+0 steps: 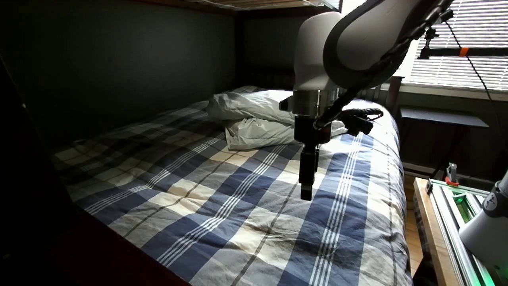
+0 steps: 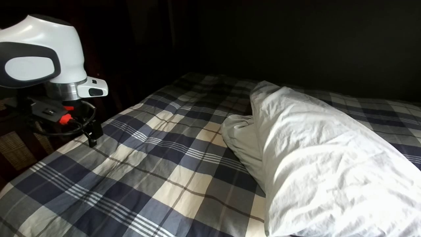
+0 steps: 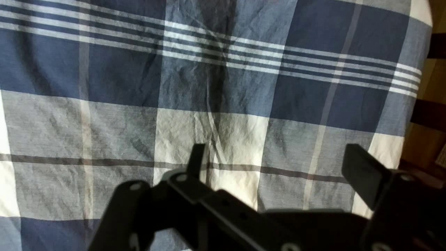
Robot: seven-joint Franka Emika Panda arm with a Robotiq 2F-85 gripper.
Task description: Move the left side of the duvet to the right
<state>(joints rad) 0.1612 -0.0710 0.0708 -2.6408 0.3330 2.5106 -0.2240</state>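
Gripper [image 3: 278, 162] is spread wide, pointing down over the duvet [image 1: 238, 190], which sprawls across the lower middle of the frame in an exterior view. Guessing it's near the edge to pinch cloth; white pillows [image 2: 315, 164] probably weigh down the rest.

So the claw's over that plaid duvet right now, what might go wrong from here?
The open claw holds nothing in the wrist view, and the duvet lies fairly flat beneath, so it may pinch too little and slip. In both exterior views, white pillows rest on the duvet; they could weigh it down or get dragged along.
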